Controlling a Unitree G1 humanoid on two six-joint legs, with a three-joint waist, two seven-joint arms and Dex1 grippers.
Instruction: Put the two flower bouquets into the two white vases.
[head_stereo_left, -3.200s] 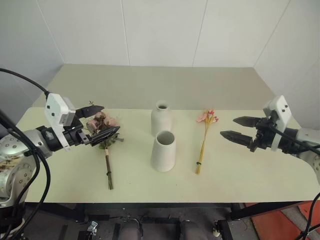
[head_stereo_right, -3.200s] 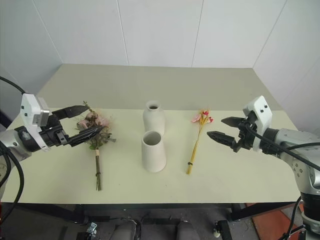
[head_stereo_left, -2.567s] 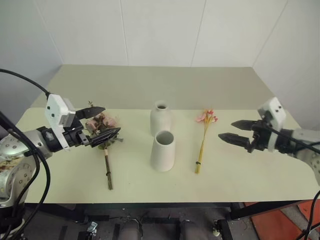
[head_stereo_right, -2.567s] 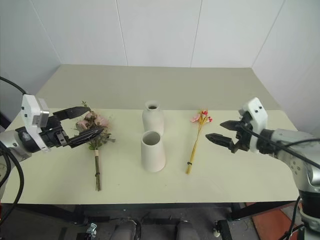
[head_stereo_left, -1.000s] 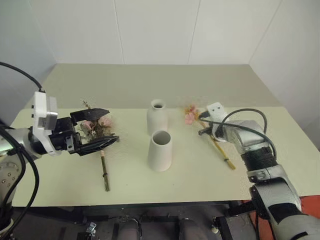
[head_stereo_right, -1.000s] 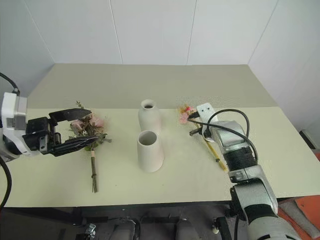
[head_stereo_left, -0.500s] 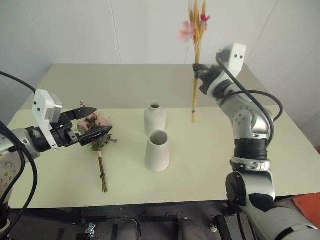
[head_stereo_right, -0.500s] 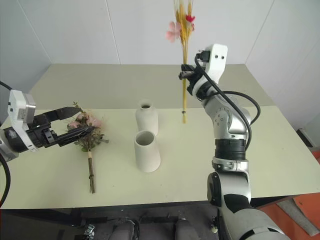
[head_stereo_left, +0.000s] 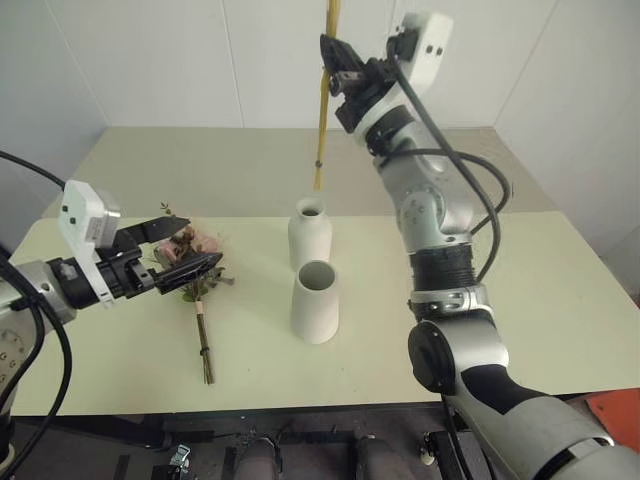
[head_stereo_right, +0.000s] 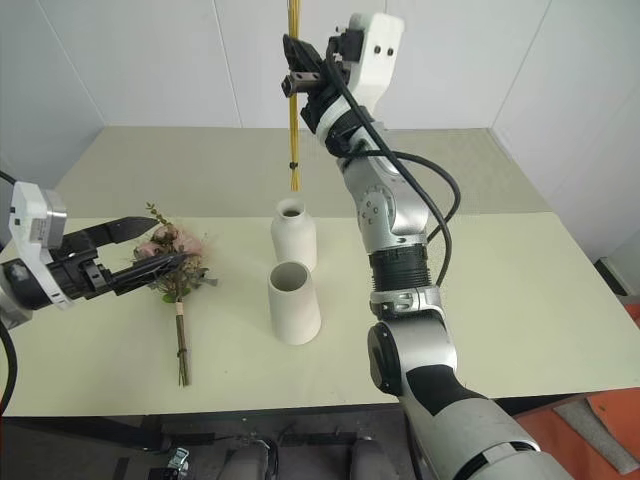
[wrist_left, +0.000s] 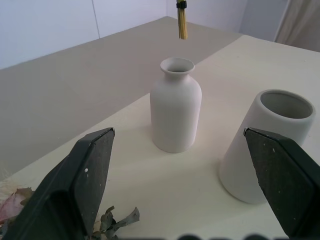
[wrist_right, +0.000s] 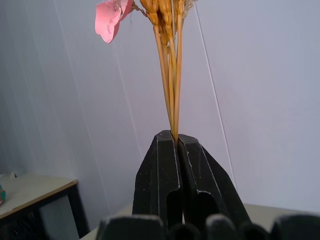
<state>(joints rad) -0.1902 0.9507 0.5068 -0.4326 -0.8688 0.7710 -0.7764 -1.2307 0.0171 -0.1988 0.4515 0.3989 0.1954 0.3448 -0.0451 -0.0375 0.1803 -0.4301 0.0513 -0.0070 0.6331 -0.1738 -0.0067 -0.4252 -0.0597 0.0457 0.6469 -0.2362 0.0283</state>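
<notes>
Thin bouquet (head_stereo_right: 293, 120): we see it hanging upright, its yellow stem ends just above the narrow-necked vase (head_stereo_right: 293, 234); our right wrist view adds a pink bloom (wrist_right: 112, 19) at its top.
Right gripper (head_stereo_right: 296, 72): clamped tight on those stems.
Bushy bouquet (head_stereo_left: 197, 270): lies on the table (head_stereo_left: 560, 300).
Left gripper (head_stereo_left: 180, 249): spread wide well above its blooms, not touching that we can see.
Cone vase (head_stereo_left: 315, 301): in front of the narrow-necked one; our left wrist view looks into both mouths.

Thin yellow-stemmed bunch (head_stereo_right: 293, 110): upright at top centre of the frame, stem ends hanging just above the narrow-necked rounded vase (head_stereo_right: 293, 233).
Tapered cone vase (head_stereo_right: 293, 301): upright, mouth empty, just in front of the rounded one.
Bushy dusty-pink bunch (head_stereo_right: 172, 262): lying flat at left, dark stems toward the near edge.
</notes>
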